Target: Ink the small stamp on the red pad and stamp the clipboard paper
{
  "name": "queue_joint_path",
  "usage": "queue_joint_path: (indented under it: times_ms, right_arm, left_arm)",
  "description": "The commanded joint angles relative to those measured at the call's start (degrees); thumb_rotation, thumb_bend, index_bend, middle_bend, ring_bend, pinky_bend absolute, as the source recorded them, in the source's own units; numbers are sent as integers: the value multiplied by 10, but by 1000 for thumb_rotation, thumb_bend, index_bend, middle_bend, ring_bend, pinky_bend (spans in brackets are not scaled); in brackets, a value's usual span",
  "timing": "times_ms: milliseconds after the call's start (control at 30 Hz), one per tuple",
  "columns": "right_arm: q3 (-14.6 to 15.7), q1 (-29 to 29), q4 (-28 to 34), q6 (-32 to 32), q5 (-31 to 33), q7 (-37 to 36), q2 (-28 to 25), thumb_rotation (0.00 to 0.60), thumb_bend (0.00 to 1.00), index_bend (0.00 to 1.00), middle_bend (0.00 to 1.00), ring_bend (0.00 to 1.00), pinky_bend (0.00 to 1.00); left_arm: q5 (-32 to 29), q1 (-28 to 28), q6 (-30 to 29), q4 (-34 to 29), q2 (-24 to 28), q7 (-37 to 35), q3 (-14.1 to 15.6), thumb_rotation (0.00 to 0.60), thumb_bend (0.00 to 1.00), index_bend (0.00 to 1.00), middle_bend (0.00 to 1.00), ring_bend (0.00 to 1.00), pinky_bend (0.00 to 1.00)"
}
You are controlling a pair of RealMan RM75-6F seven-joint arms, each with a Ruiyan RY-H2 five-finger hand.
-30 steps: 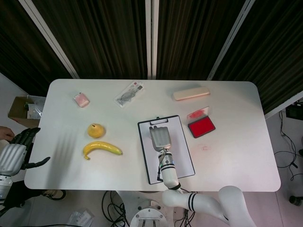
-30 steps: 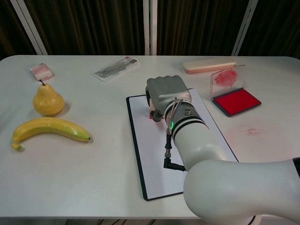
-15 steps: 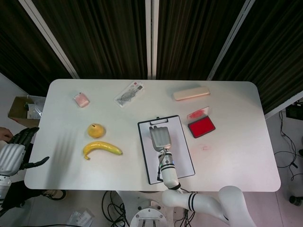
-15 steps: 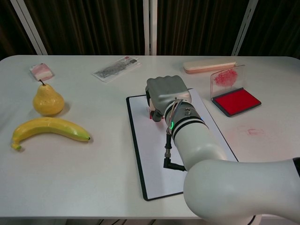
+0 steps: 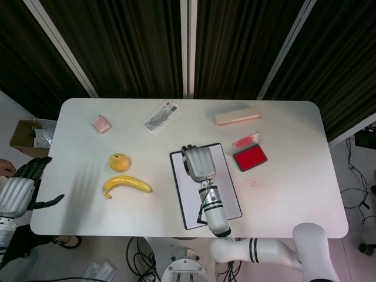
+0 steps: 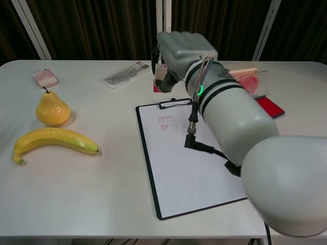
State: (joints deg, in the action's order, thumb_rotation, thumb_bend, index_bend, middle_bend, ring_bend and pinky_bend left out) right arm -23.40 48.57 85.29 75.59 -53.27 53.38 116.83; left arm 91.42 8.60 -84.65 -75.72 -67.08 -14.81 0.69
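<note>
My right hand (image 6: 181, 51) hangs raised over the top of the clipboard (image 6: 189, 178), gripping the small stamp (image 6: 159, 79), whose red face points down. In the head view the same right hand (image 5: 198, 163) covers the upper part of the clipboard (image 5: 228, 191). Two small red stamp marks (image 6: 167, 123) show on the paper just under the clip. The red ink pad (image 5: 249, 157) lies open to the right of the clipboard; in the chest view my forearm hides most of the ink pad (image 6: 270, 105). My left hand (image 5: 20, 189) hangs off the table's left edge, fingers apart, holding nothing.
A banana (image 6: 53, 139) and a pear (image 6: 51, 109) lie at the left. At the back are a pink packet (image 6: 45, 77), a clear wrapped packet (image 6: 125, 74) and a beige case (image 5: 237, 116). A red smudge (image 5: 254, 184) marks the table right of the clipboard.
My right hand has lifted off the paper with the stamp and moved toward the clip end, uncovering two red marks. The clipboard has shifted slightly. The left hand has hardly moved.
</note>
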Motion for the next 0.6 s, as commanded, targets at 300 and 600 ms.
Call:
queue_joint_path:
  times_ms: [300, 600]
  right_arm:
    - [74, -156, 187, 51, -140, -98, -337, 600, 427, 750, 638, 852, 933]
    - [183, -240, 49, 17, -233, -351, -399, 600, 427, 749, 638, 856, 933]
  left_arm:
    - [5, 4, 8, -41, 6, 43, 3, 217, 105, 80, 92, 94, 184]
    - [6, 13, 28, -58, -5, 73, 5, 218, 105, 80, 92, 94, 184]
